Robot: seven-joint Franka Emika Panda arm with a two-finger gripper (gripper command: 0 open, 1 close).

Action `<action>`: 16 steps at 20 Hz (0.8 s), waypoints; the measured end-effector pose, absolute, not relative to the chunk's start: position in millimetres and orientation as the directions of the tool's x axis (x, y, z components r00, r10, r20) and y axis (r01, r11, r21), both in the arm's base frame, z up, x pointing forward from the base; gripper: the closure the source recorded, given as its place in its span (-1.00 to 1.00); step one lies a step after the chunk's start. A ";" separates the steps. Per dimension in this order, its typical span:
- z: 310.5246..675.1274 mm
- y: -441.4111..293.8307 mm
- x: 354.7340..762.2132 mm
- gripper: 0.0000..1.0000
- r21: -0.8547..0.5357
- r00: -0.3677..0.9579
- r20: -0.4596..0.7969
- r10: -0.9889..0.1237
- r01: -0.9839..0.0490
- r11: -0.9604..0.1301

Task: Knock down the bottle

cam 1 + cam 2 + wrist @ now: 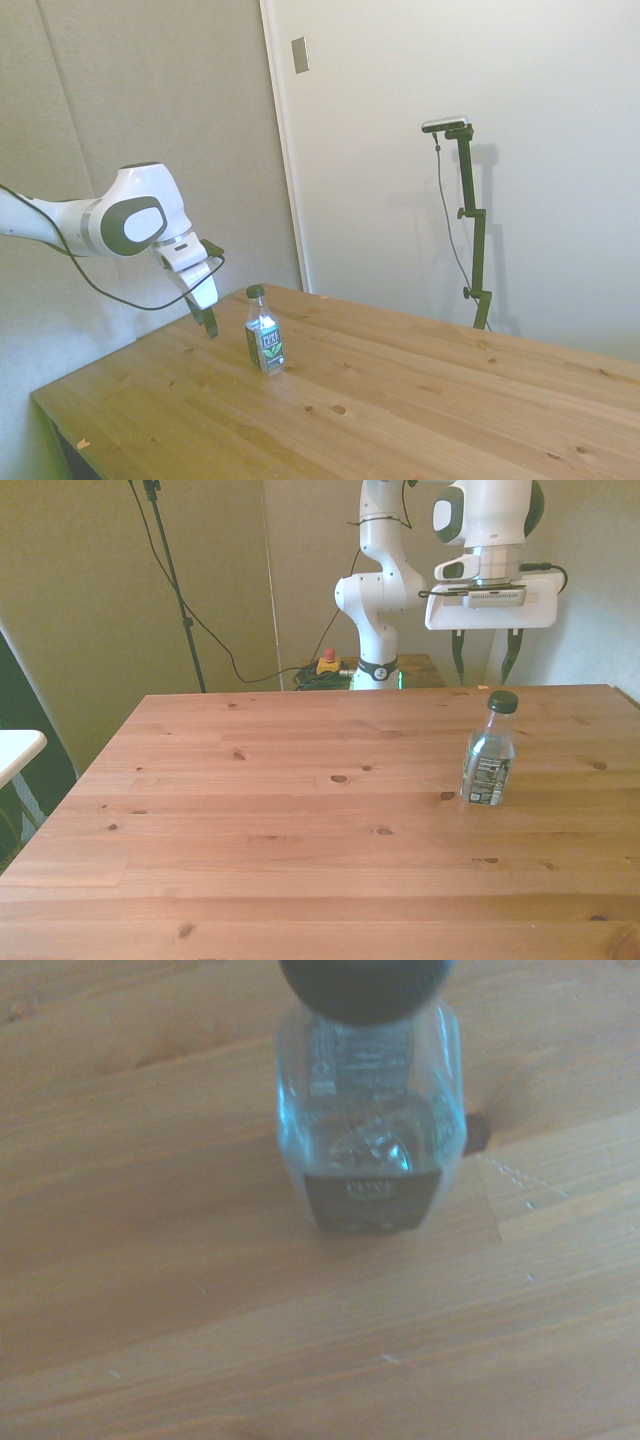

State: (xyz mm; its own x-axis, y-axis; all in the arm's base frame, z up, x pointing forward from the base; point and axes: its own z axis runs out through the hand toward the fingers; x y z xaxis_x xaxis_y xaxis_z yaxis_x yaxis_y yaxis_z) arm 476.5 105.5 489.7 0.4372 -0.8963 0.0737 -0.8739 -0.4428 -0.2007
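In the side view the gripper (207,322) hangs at left of centre, tilted, its fingertips above the table (420,400) and just beside the bottle (264,343), lower than its cap – not touching it. In the front view the gripper (487,657) sits at upper right with its two fingers spread apart and nothing between them, directly above and behind the bottle (489,750), which stands upright at right of centre on the table (250,820).

The step in hand looks like the approach before the push. To do it well, I judge the fingers should meet the bottle high – at the cap or shoulder – and sweep sideways or forward in one steady stroke, since a low contact would likely slide it along the wood instead of tipping it. There is bare table all around for it to fall.

The only container is the bottle (368,1110), seen from above in the wrist view: dark cap on, clear walls, label around the body. Whether any liquid is inside I cannot tell; it appears clear throughout.
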 end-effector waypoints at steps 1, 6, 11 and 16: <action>491.2 108.1 484.1 1.00 -0.202 0.423 0.071 -0.903 -0.881 -0.429; 495.4 116.7 512.9 1.00 -0.188 0.353 0.075 -0.933 -0.913 -0.361; 497.3 113.0 528.5 1.00 -0.178 0.322 0.085 -0.943 -0.926 -0.332; 498.1 107.8 542.3 1.00 -0.184 0.303 0.088 -0.949 -0.931 -0.315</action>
